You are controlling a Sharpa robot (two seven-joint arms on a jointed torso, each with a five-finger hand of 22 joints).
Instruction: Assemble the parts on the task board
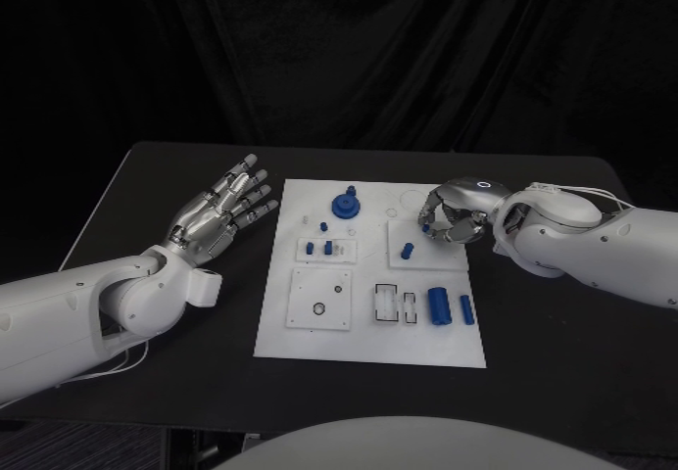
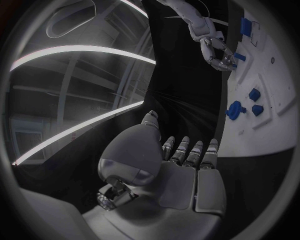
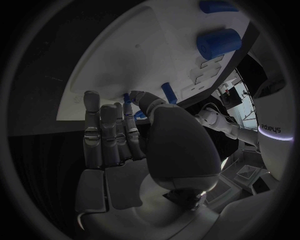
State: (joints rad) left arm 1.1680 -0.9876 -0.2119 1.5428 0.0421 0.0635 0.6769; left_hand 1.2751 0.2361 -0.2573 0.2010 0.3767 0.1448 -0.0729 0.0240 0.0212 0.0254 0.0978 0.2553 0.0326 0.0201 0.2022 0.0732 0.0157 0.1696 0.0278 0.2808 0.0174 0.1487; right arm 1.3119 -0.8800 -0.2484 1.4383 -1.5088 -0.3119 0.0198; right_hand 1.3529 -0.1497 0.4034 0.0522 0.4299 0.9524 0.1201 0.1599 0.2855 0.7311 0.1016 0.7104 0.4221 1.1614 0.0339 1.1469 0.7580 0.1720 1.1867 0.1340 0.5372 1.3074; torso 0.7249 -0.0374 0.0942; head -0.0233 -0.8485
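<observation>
Head view: small blue part (image 1: 424, 227) near the task board (image 1: 370, 333) far-right corner, pinched in my right hand (image 1: 455, 217); thin fingertip hold, so it may tilt, slip, and miss its seat; left hand (image 1: 223, 209) spread, holding nothing, beside the board's left edge.

1. Your right hand (image 1: 455, 217) sits over the task board (image 1: 370, 348) at about 1 o'clock of its middle; its curled fingers hold a small blue piece (image 3: 127, 98) at their tips
2. In the right wrist view the thumb covers part of a blue peg (image 3: 169, 93)
3. A large blue cylinder (image 3: 219, 43) shows whole there, but a second one (image 3: 217, 6) is cut off at the circle's 12 o'clock rim
4. In the left wrist view the board runs off the rim at 3 o'clock
</observation>
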